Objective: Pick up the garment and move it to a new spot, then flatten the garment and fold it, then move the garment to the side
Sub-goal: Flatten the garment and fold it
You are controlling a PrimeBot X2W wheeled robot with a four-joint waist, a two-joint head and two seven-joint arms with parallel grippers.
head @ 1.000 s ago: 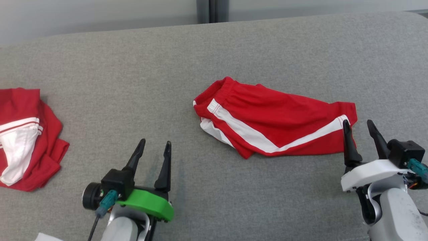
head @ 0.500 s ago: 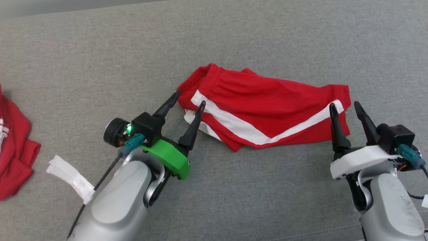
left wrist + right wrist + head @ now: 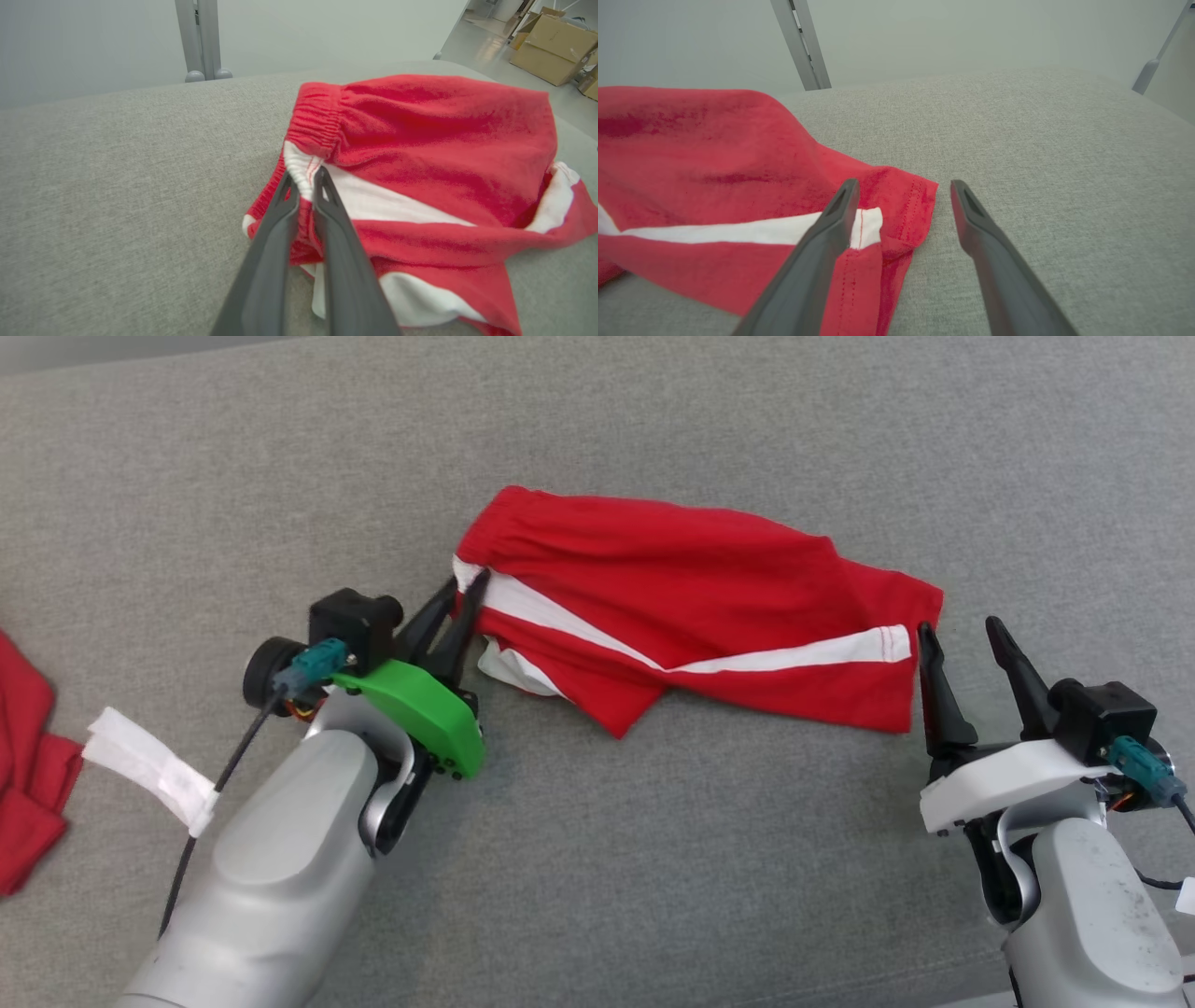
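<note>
The garment, red shorts with white side stripes, lies across the middle of the grey cushion. At its left end, my left gripper is shut on the waistband's white stripe. The left wrist view shows that gripper pinching the white edge just below the elastic waistband of the garment. My right gripper stands open at the garment's right leg hem. In the right wrist view this gripper has one finger over the hem of the garment and the other over bare cushion.
A second red cloth lies at the far left edge of the cushion. White tape is wrapped on the left arm's cable. Cardboard boxes stand on the floor beyond the cushion. A grey post rises behind it.
My left gripper moved from the near left up to the waistband and shut on it, and that end of the garment has shifted left. The head camera tilted down. The right gripper stayed open.
</note>
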